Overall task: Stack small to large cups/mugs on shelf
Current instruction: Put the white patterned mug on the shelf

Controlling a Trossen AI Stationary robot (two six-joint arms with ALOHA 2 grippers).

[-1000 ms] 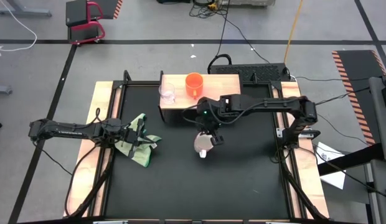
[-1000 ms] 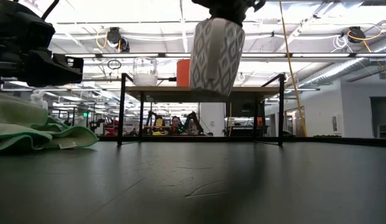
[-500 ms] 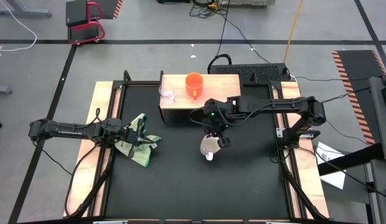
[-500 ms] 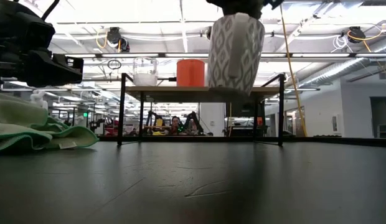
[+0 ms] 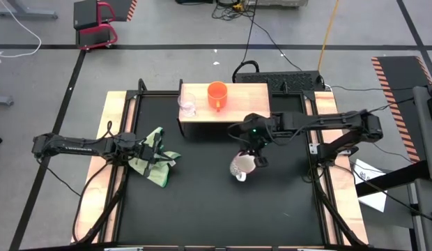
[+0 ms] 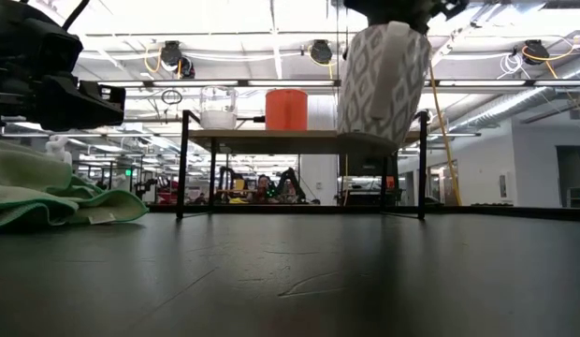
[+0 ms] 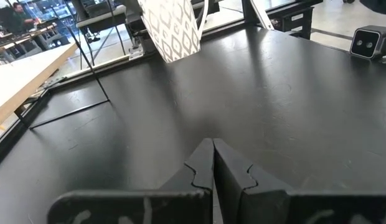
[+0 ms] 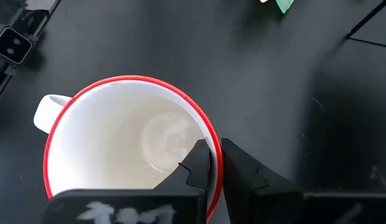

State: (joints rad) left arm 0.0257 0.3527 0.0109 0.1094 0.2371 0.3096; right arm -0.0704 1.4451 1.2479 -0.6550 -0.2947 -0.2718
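I have the right gripper (image 8: 215, 163) clenched on the white mug (image 5: 241, 166), rim pinched between the jaws, hanging clear above the table; stiff, glazed, likely slippery and breakable; left gripper (image 7: 213, 163) closed, empty.

The white mug (image 8: 127, 152), patterned with grey diamonds outside and rimmed in red, hangs tilted above the counter, in front of the shelf's (image 5: 233, 111) right half; the right gripper (image 8: 213, 163) is clamped on its rim, one finger inside and one outside. Its handle (image 8: 48, 107) points away from the gripper. The orange mug (image 5: 217, 95) stands upright near the middle of the shelf. The glass cup (image 5: 187, 104) stands upright near the left end and looks empty.
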